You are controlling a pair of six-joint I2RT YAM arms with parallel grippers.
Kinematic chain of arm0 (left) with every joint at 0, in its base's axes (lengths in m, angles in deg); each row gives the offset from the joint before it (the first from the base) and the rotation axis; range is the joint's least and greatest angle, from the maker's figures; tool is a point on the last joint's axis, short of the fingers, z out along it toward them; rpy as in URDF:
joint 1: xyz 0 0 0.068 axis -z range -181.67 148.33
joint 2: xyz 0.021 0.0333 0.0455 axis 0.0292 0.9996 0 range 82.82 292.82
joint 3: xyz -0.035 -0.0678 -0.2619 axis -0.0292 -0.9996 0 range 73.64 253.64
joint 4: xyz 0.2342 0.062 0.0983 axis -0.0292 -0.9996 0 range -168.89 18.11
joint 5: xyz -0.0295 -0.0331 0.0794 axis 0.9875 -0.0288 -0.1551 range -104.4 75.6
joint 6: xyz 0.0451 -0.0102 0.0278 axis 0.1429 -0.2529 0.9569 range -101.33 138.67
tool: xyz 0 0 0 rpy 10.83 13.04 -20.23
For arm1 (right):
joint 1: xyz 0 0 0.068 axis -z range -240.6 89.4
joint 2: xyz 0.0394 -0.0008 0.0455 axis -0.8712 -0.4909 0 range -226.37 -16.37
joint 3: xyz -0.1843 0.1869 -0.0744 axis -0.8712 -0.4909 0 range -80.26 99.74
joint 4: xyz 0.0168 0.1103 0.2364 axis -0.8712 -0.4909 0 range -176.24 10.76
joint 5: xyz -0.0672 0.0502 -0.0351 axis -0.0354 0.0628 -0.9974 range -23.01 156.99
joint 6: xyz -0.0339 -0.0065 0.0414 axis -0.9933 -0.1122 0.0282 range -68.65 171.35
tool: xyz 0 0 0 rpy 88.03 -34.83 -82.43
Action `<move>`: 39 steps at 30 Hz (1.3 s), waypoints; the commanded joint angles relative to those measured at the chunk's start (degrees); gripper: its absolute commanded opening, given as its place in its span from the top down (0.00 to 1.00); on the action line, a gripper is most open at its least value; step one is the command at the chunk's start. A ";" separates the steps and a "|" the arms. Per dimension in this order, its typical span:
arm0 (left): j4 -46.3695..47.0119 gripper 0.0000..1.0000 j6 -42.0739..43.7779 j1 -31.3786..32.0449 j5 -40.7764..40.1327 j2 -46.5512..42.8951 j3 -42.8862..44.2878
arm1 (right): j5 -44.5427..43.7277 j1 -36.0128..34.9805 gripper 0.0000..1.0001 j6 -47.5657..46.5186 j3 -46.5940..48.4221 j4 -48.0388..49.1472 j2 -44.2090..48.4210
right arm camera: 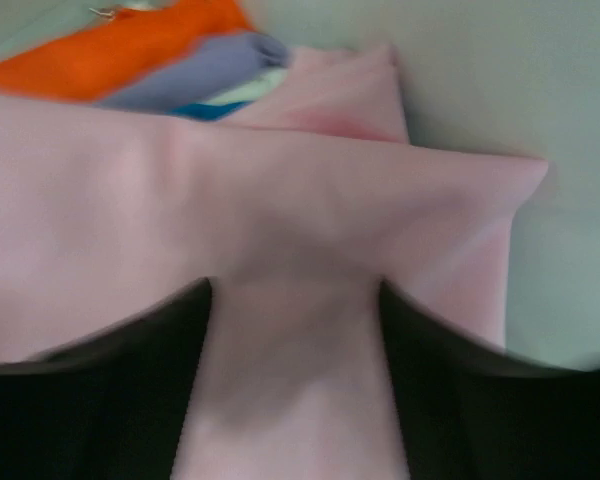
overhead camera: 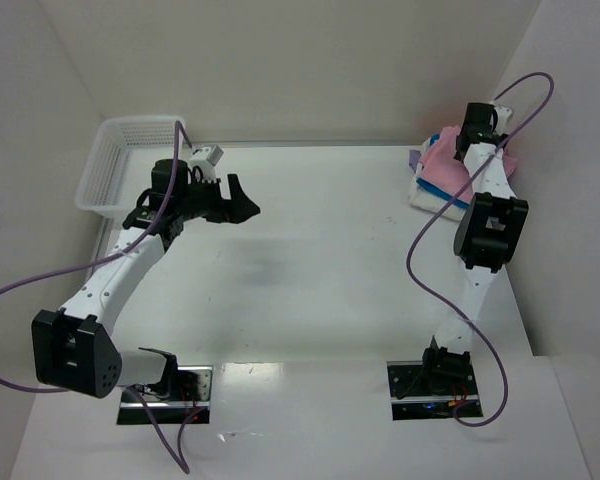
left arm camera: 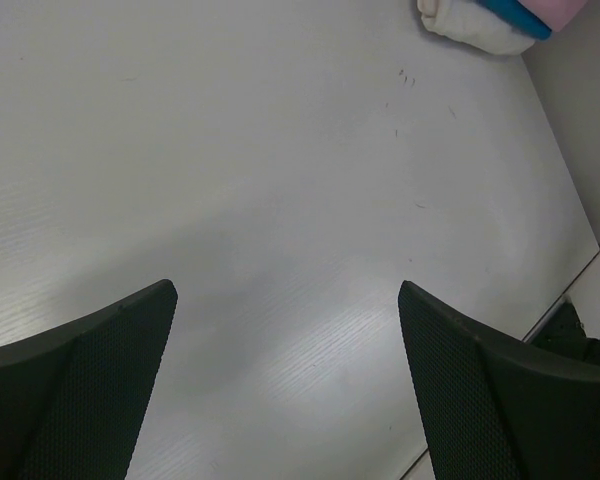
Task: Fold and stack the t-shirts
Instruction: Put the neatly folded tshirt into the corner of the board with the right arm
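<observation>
Your right gripper (right arm camera: 295, 290) straddles the pink t-shirt (right arm camera: 130, 200) atop the stack (overhead camera: 432, 190), jaws apart, grip unclear; left gripper (overhead camera: 243, 197) spread, well away

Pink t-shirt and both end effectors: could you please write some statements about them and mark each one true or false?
1. The left end effector is open and holds nothing. True.
2. The pink t-shirt lies in the white basket. False: it lies on the pile of t-shirts in the far right corner; the basket stands at the far left.
3. The right end effector is at the pink t-shirt. True.
4. The blue t-shirt is the top of the pile. False: it lies under the pink one.
</observation>
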 commanded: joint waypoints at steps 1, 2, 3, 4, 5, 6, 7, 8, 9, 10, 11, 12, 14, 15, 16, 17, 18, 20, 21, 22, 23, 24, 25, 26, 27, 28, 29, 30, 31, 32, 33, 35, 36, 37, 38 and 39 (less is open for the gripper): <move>2.93 0.01 0.90 -0.39 1.79 -3.01 3.07 | 10.48 -2.01 0.16 0.92 -4.91 3.81 19.85; 2.25 0.01 1.82 -0.39 1.79 -3.28 4.05 | 13.21 -2.31 0.07 1.22 -7.11 5.66 23.42; 1.14 0.01 2.13 -0.39 1.20 -3.92 5.24 | 16.50 -2.31 0.02 1.22 -10.05 7.40 26.84; 0.57 0.01 2.35 -0.39 0.06 -4.33 5.95 | 20.30 -2.31 0.00 1.51 -13.19 8.07 31.57; -0.37 0.01 2.65 -0.39 -0.80 -4.70 6.69 | 23.53 -2.31 0.00 2.28 -15.30 8.43 36.81; -1.51 0.01 2.98 -0.39 -1.62 -5.71 7.65 | 25.48 -2.31 0.00 3.56 -18.53 9.05 40.09; -2.34 0.01 3.66 -0.39 -2.52 -6.65 8.70 | 27.51 -2.31 0.00 5.14 -22.11 9.70 44.32; -3.83 0.01 3.97 -0.39 -3.76 -6.97 9.53 | 29.25 -2.31 0.00 5.87 -23.75 9.01 48.73; -5.65 0.01 3.97 -0.39 -4.94 -7.61 10.37 | 29.83 -2.31 0.00 6.44 -26.06 8.12 51.28; -6.64 0.01 4.18 -0.39 -6.23 -8.54 11.08 | 30.43 -2.31 0.00 8.01 -29.56 8.03 55.47; -7.86 0.01 4.50 -0.39 -7.32 -8.86 11.87 | 31.94 -2.31 0.00 9.43 -32.81 9.22 60.93; -9.33 0.01 4.50 -0.39 -7.90 -9.68 12.75 | 33.17 -2.31 0.00 10.50 -37.06 10.59 64.64; -10.99 0.01 4.50 -0.39 -8.23 -10.98 13.13 | 35.32 -2.31 0.00 13.45 -42.92 11.46 71.58; -11.68 0.01 4.27 -0.39 -8.23 -11.83 13.13 | 36.70 -2.31 0.00 14.05 -44.43 10.52 74.88; -12.24 0.01 3.89 -0.39 -8.23 -12.82 12.93 | 37.37 -2.31 0.00 14.49 -45.46 8.56 76.04; -13.15 0.01 3.59 -0.39 -8.96 -13.44 12.60 | 37.91 -2.31 0.00 14.69 -45.47 5.91 77.02; -14.32 0.01 3.10 -0.39 -10.61 -14.22 12.31 | 38.54 -2.31 0.00 15.01 -45.76 4.23 77.96; -15.95 0.01 2.57 -0.39 -13.44 -15.11 10.76 | 40.49 -2.31 0.00 15.02 -47.66 1.77 79.56; -17.15 0.01 2.57 -0.39 -15.57 -15.49 10.53 | 41.50 -2.31 0.00 15.02 -49.11 1.32 81.21; -18.03 0.01 3.01 -0.39 -17.79 -15.30 10.14 | 42.61 -2.31 0.00 15.02 -50.93 1.31 83.26; -19.25 0.01 3.79 -0.39 -19.05 -14.78 10.14 | 43.01 -2.31 0.00 15.02 -51.92 1.31 84.46; -20.77 0.01 3.80 -0.39 -20.86 -14.07 10.39 | 43.23 -2.31 0.00 15.02 -52.92 1.13 85.66; -21.71 0.01 3.80 -0.39 -22.93 -13.18 11.02 | 43.99 -2.31 0.00 15.02 -53.72 0.79 86.52; -22.80 0.01 3.62 -0.39 -23.87 -12.59 11.37 | 44.89 -2.31 0.00 14.81 -53.73 0.58 86.53; -23.98 0.01 3.28 -0.39 -24.74 -12.01 11.64 | 45.62 -2.31 0.00 14.41 -53.73 0.18 86.53; -24.40 0.01 3.07 -0.39 -25.10 -11.54 12.16 | 46.70 -2.31 0.00 14.23 -53.73 -0.12 86.00; -24.63 0.01 2.49 -0.39 -25.42 -11.54 12.16 | 47.81 -2.31 0.00 13.88 -53.73 -0.70 84.78; -25.10 0.01 2.13 -0.39 -26.06 -11.54 12.16 | 48.29 -2.31 0.00 13.87 -53.55 -0.71 84.25; -25.10 0.01 2.13 -0.39 -26.07 -11.85 11.82 | 48.46 -2.31 0.00 13.87 -53.20 -0.71 83.89; -24.91 0.01 1.96 -0.39 -26.07 -12.72 10.83 | 48.81 -2.31 0.00 13.87 -53.20 -0.71 83.72; -24.32 0.01 1.61 -0.39 -26.07 -13.68 9.98 | 48.65 -2.31 0.00 13.87 -53.20 -0.71 83.37; -23.77 0.01 1.44 -0.39 -26.89 -15.23 8.83 | 48.29 -2.31 0.00 13.35 -53.20 -0.01 83.36; -23.35 0.01 1.08 -0.39 -27.55 -15.50 8.58 | 48.45 -2.31 0.00 13.35 -53.20 0.00 83.36; -23.34 0.01 0.89 -0.39 -27.78 -16.10 8.04 | 48.98 -2.31 0.00 13.35 -53.20 0.00 83.15; -23.19 0.01 0.46 -0.39 -28.50 -16.11 8.03 | 49.34 -2.31 0.00 13.35 -53.20 0.00 82.48; -22.82 0.01 0.46 -0.39 -29.23 -16.11 8.03 | 49.50 -2.31 0.00 13.35 -53.20 0.21 82.05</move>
